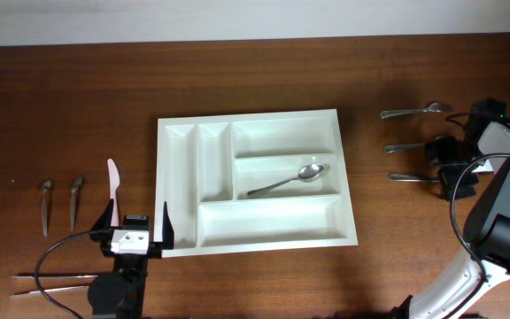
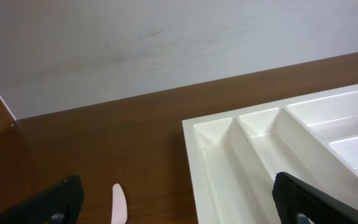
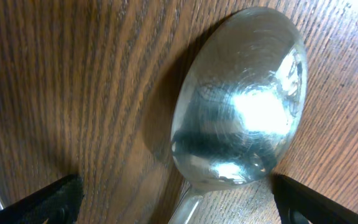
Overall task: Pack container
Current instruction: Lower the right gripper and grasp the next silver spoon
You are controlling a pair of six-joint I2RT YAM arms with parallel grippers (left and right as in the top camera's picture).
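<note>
A white tray (image 1: 273,221) sits mid-table with 1 spoon (image 1: 289,180) lying diagonally in its middle wide compartment. The left gripper (image 1: 139,213), fingers spread, hangs just beside the tray's near-left corner. The right gripper (image 1: 441,165) is among 3 metal utensils (image 1: 405,147) right of the tray.

The whole wooden table (image 1: 60,106) is covered straight down from the overhead camera, from well above, with the wall side at the top of frame and the white cutlery tray (image 1: 342,177) centred. The left wrist view is taken low over the table, tilted forward toward the pale wall (image 2: 166,50). The tray's corner with the two narrow compartments and the tip of a pale plastic knife (image 2: 119,205) are shared with the overhead view. The right wrist view is taken very close, facing down onto a metal spoon bowl (image 3: 241,99) that fills the frame. Which of the spoons (image 1: 412,113) at the table's right end it matches cannot be told.
</note>
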